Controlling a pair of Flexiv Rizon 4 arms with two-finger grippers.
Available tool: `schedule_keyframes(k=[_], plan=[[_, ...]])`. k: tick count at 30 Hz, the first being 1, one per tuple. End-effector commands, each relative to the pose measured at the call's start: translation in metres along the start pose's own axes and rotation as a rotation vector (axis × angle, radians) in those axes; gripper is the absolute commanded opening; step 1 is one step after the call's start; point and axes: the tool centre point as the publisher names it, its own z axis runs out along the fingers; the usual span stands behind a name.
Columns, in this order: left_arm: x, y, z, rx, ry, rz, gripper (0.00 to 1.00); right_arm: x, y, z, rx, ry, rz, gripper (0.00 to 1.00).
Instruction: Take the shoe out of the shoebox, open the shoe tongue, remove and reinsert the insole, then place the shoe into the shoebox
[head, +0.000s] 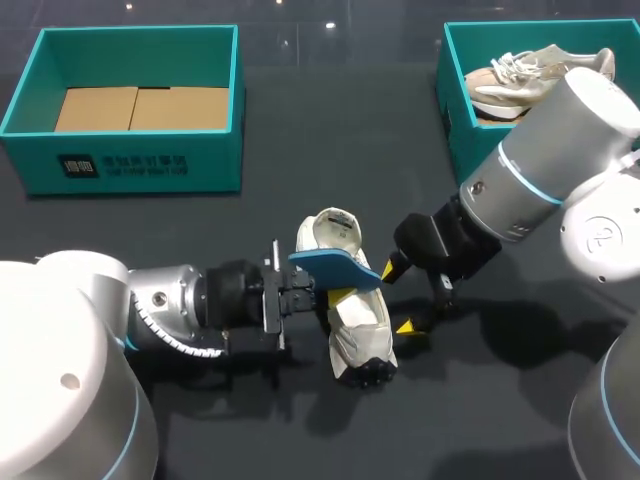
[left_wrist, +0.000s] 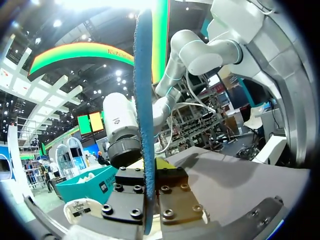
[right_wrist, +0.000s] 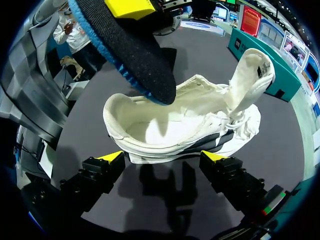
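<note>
Left gripper (head: 335, 288) clamps the insole (head: 335, 267) over the shoe (head: 362, 335); right gripper (head: 398, 298) gapes wide. Reinsertion looks next, needing careful aim.

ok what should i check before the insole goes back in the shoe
1. insole clamped in left gripper: ok, held on edge between both fingers.
2. tongue pulled open: ok.
3. shoe empty inside: ok.
4. insole tip over the shoe opening: ok, it hangs just above the rim.
5. right gripper steadying the shoe: not ok, it is open and not clamped on the shoe.
</note>
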Motion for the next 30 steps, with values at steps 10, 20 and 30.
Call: schedule_keyframes(k=[10,20,30], plan=[[0.008,0.018,0.013,-0.033,-0.014,-0.036,0.00,0.001,0.000,0.001,0.001,-0.003,0.000,1.00],[0.011,0.021,0.016,-0.059,-0.028,-0.036,0.00,0.001,0.000,0.001,0.001,-0.003,0.000,1.00],[0.013,0.028,0.025,-0.061,-0.007,-0.042,0.00,0.001,0.000,0.001,0.001,-0.003,0.000,1.00]])
